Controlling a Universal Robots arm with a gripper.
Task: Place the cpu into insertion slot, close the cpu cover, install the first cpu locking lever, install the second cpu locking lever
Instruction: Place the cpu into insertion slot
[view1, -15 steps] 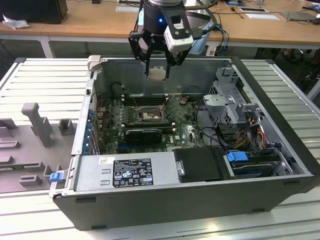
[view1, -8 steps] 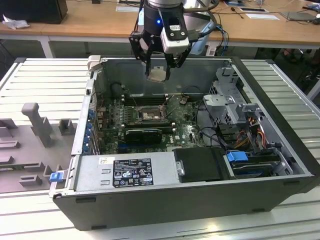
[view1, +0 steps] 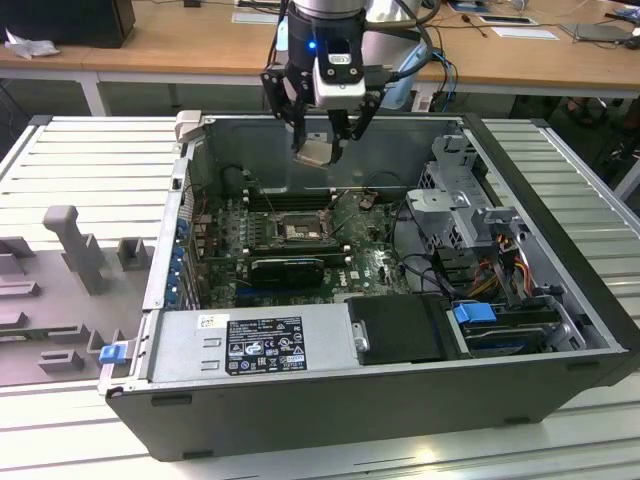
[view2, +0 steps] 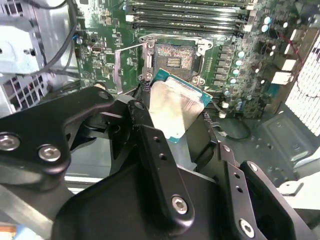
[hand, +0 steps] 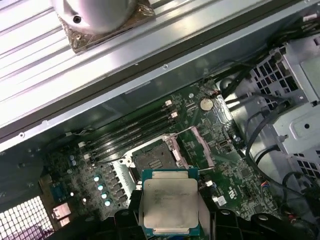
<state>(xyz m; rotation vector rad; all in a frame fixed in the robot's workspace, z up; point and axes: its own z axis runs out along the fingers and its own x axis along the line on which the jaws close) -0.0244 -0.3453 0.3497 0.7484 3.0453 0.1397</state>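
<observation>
The gripper (view1: 320, 148) clamps the cpu (hand: 170, 207) by its edges over the motherboard, well above the open slot (view1: 297, 231)

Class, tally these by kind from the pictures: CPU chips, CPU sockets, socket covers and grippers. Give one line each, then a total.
cpu: 1, held in the gripper
insertion slot: 1, with no chip in it
cpu cover: 1, swung open beside the slot
gripper: 1
Total: 4
</observation>
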